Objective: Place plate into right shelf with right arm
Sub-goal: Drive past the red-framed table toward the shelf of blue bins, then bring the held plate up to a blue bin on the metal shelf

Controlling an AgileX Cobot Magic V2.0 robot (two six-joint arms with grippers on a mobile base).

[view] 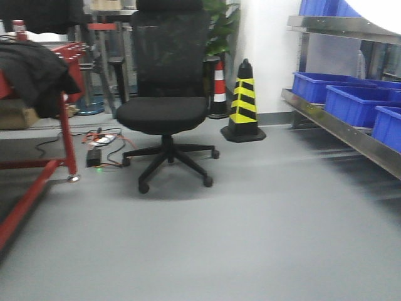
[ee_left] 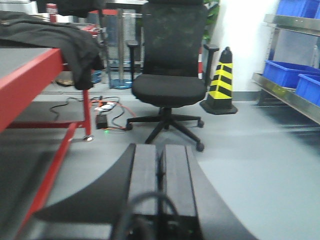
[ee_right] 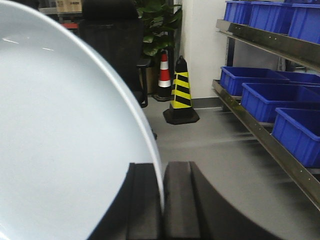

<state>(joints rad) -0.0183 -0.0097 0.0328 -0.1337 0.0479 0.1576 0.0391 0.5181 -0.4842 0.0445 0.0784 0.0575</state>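
Note:
The white plate (ee_right: 65, 135) fills the left half of the right wrist view, held on edge. My right gripper (ee_right: 162, 172) is shut on the plate's rim, one black finger on each side. The right shelf (ee_right: 260, 131), a steel rack with blue bins (ee_right: 265, 97), runs along the right side, apart from the plate. The shelf (view: 341, 128) also lines the right of the front view, where the plate's edge shows in the top right corner but no gripper does. My left gripper (ee_left: 160, 155) is shut with nothing in it, its fingers pressed together above the grey floor.
A black office chair (view: 166, 94) stands mid-floor with a yellow-and-black cone (view: 243, 103) to its right. A red-framed table (view: 37, 144) with a dark garment is at the left. Cables and a power brick (view: 94, 157) lie on the floor by the chair.

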